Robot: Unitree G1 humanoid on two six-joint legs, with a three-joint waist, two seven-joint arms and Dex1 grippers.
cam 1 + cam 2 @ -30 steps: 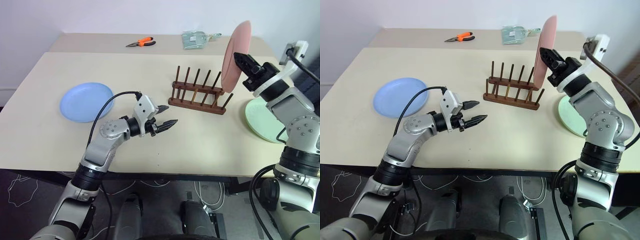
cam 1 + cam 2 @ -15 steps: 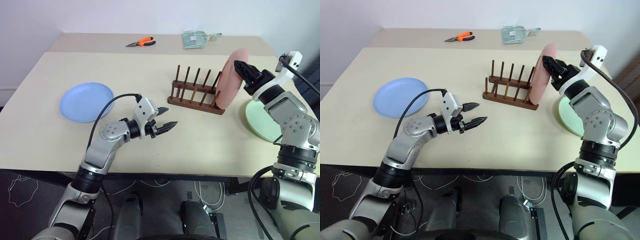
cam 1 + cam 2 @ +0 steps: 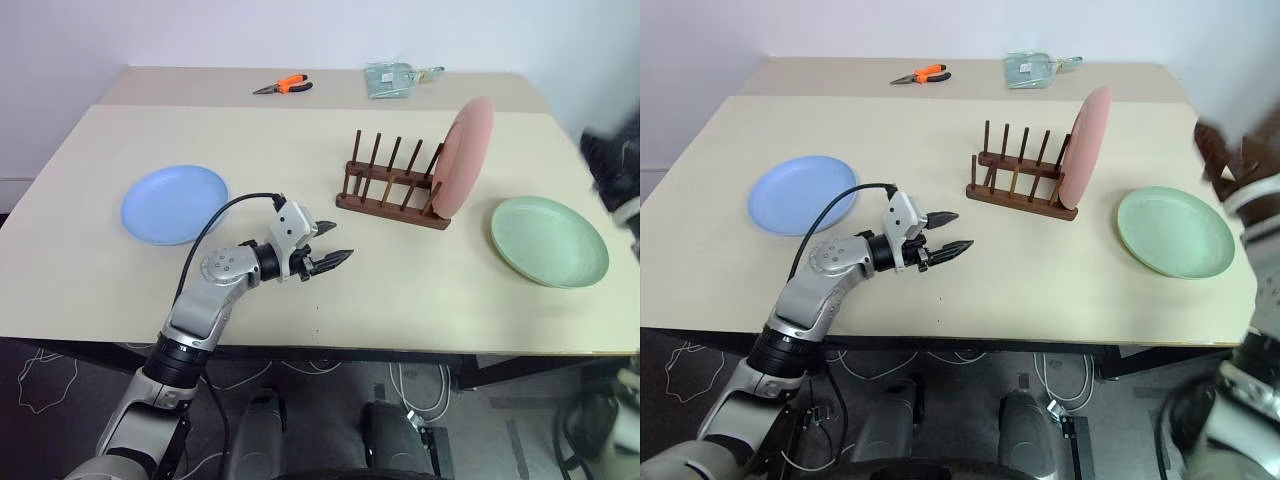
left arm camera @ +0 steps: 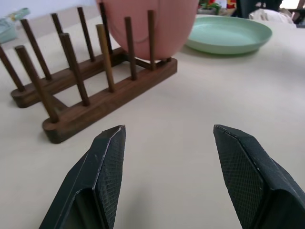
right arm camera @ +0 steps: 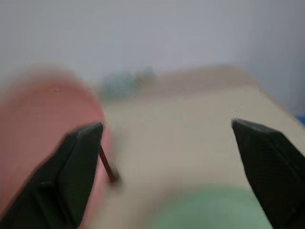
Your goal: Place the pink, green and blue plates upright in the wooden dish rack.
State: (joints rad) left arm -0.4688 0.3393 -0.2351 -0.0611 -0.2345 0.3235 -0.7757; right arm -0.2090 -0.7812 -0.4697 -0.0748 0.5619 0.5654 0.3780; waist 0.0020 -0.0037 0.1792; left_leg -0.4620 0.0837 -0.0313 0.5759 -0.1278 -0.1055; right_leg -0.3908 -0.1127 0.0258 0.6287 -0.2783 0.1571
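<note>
Left eye view gives us the round, shallow, pale pink matte plate (image 3: 464,157) standing on edge in the small dark brown wooden dish rack (image 3: 393,186), at the rack's right end, held between the thin upright pegs and leaning slightly to the right. Its flat faces turn toward the rack's two ends, so it stands crosswise to the rack's long axis, which runs left to right across the beige table top (image 3: 400,290). We see the other peg slots empty.

Just right of the rack, the round mint green plate (image 3: 549,240) lies flat on the table. Well to the left, the round light blue plate (image 3: 174,203) also lies flat.

Our left gripper (image 3: 330,244) sits low over the table in front of the rack, its two black fingers spread apart with nothing between them, pointing toward the rack. In the right wrist view, the right gripper (image 5: 167,131) has its fingers wide apart and empty, with the pink plate beside one finger.

At the far edge lie orange-handled pliers (image 3: 282,86) and a clear plastic packet (image 3: 391,77).
</note>
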